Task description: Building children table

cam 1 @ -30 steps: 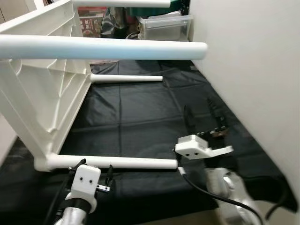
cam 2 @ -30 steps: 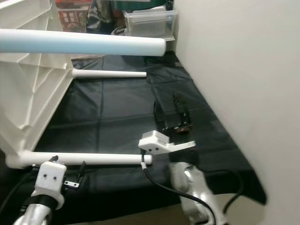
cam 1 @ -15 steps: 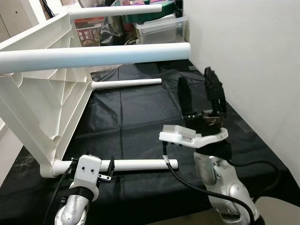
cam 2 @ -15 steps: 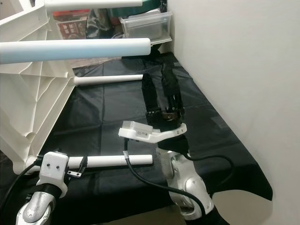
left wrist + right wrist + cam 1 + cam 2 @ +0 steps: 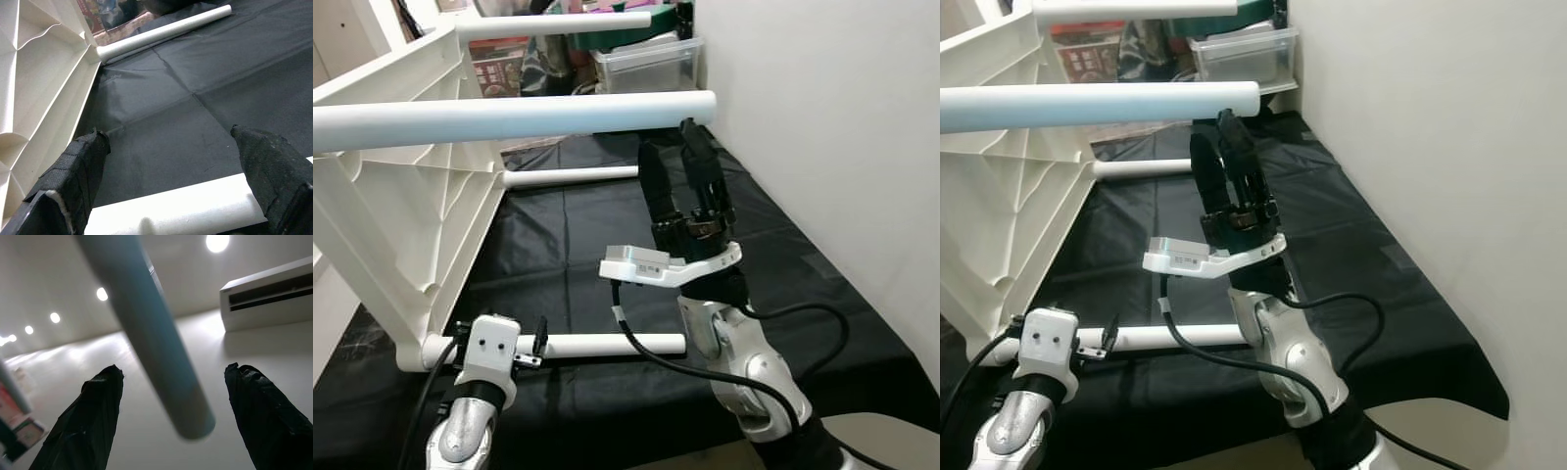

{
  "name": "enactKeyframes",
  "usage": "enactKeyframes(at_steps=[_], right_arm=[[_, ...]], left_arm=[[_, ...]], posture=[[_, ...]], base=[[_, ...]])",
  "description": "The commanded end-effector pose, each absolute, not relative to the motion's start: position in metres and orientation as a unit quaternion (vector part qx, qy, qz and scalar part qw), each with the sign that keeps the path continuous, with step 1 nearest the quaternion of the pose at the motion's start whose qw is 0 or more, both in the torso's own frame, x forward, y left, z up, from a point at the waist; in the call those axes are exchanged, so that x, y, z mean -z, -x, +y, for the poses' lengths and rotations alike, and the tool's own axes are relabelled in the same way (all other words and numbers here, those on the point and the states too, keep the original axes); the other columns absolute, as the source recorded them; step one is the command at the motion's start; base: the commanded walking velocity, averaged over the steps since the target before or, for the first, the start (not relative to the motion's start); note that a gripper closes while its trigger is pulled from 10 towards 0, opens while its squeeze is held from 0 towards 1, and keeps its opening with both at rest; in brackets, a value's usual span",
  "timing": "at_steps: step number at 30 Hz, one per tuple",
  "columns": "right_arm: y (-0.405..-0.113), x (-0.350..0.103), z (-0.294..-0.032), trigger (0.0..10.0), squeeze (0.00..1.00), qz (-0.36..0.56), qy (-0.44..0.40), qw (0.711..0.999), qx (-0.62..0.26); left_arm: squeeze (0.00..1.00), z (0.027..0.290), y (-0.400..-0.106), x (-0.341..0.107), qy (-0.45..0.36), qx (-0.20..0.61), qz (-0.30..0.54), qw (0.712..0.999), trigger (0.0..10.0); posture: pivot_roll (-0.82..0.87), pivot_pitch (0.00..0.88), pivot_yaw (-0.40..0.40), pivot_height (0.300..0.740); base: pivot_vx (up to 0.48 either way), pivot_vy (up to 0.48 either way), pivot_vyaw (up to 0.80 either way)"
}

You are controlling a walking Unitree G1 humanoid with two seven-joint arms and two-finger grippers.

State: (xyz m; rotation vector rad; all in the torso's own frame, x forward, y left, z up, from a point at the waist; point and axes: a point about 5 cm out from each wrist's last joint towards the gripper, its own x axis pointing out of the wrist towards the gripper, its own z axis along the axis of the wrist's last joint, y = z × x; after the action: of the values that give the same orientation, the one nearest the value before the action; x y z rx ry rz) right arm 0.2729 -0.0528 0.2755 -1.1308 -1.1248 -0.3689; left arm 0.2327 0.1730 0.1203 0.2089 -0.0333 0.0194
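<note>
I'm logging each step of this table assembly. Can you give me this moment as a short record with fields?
table: white table lying on its side on the black sheet, four legs sticking out sideways
right gripper: right gripper open, raised just under the near upper leg, fingers either side of it in the wrist view
left gripper: left gripper open, low by the near bottom leg
background: clear storage box against the wall

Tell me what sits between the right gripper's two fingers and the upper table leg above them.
Nothing: in the right wrist view the open right gripper points up at the upper table leg, bare air between them. The left eye view agrees.
</note>
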Motion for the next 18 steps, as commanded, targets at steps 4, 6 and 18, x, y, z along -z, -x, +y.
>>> enactKeyframes(at_steps=[4, 6, 18], right_arm=[[-0.275, -0.282, -0.036, 10.0, 0.00, -0.519, 0.496, 0.676, 0.162], [-0.278, -0.285, -0.033, 10.0, 0.00, -0.524, 0.494, 0.673, 0.167], [-0.300, -0.299, -0.014, 10.0, 0.00, -0.532, 0.504, 0.662, 0.159]], left_arm=[[0.00, 0.179, -0.230, -0.118, -0.106, -0.023, -0.010, 0.994, 10.0], [0.00, 0.180, -0.229, -0.118, -0.106, -0.024, -0.010, 0.994, 10.0], [0.00, 0.198, -0.224, -0.127, -0.107, -0.062, -0.018, 0.992, 10.0]], posture=[[-0.01, 0.022, 0.046, 0.734], [-0.01, 0.022, 0.045, 0.734], [0.00, 0.063, 0.007, 0.734]], base=[[0.000, 0.000, 0.00], [0.000, 0.000, 0.00], [0.000, 0.000, 0.00]])
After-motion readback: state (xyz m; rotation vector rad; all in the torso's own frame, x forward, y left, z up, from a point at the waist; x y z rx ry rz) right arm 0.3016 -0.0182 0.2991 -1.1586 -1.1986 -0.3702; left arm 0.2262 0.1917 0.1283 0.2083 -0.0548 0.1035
